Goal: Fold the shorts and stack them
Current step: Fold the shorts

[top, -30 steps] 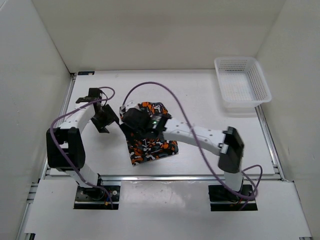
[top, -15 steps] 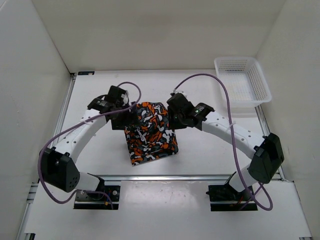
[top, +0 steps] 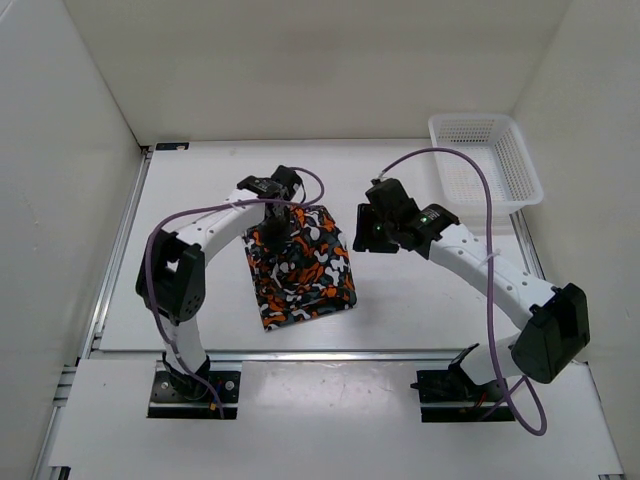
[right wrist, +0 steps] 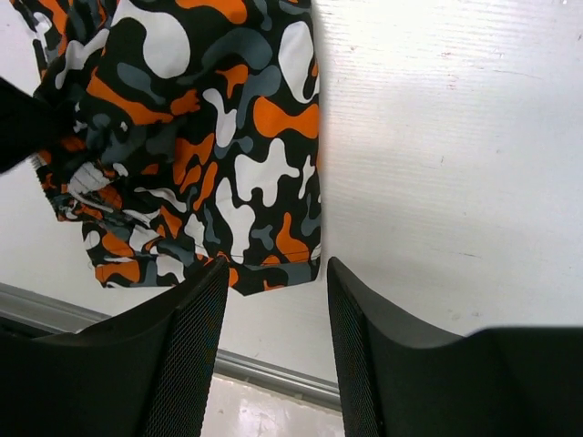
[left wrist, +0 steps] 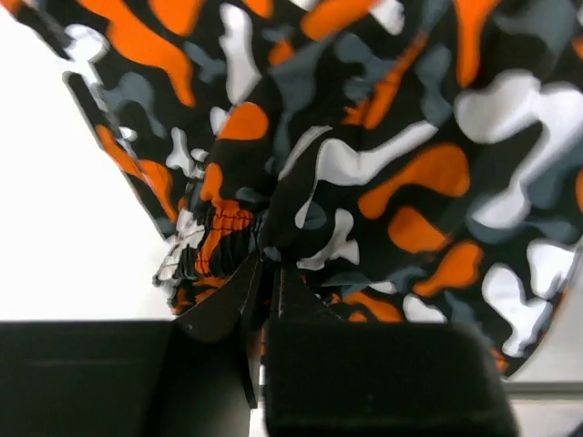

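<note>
**Left hand pinched a corner of the partly folded shorts while the right hand hung spread beside them**

Seen from above, 1 pair of shorts (top: pixel 305 270) in an orange, black, grey and white camouflage print lay near the middle of the white bench (top: pixel 200 290). They made a compact, roughly rectangular packet, turned slightly askew, with the near end flat on the bench.

The left hand (top: pixel 274 228) reached in over the packet's far left corner. In its wrist view, the left hand (left wrist: pixel 264 273) had its 2 fingers pressed together on a bunched ridge of cloth. This sat just beside the gathered elastic of the waistband, and the print (left wrist: pixel 410 164) filled most of that view.

The right hand (top: pixel 368 238) hung over bare bench just to the right of the shorts and touched nothing. Its wrist view showed the right hand (right wrist: pixel 276 269) with both fingers spread and nothing between them. The folded edge of the shorts (right wrist: pixel 219 137) lay ahead and to the left.

A white plastic mesh basket (top: pixel 485 165) stood at the far right corner, well apart from the shorts.

The folding looked mostly done, since the garment was already doubled into a small shape. The pinched corner was rumpled, though, so at least 1 more fold or smoothing seemed due. Stacking had not happened, because the shorts lay alone on the bench and not in the basket.
</note>
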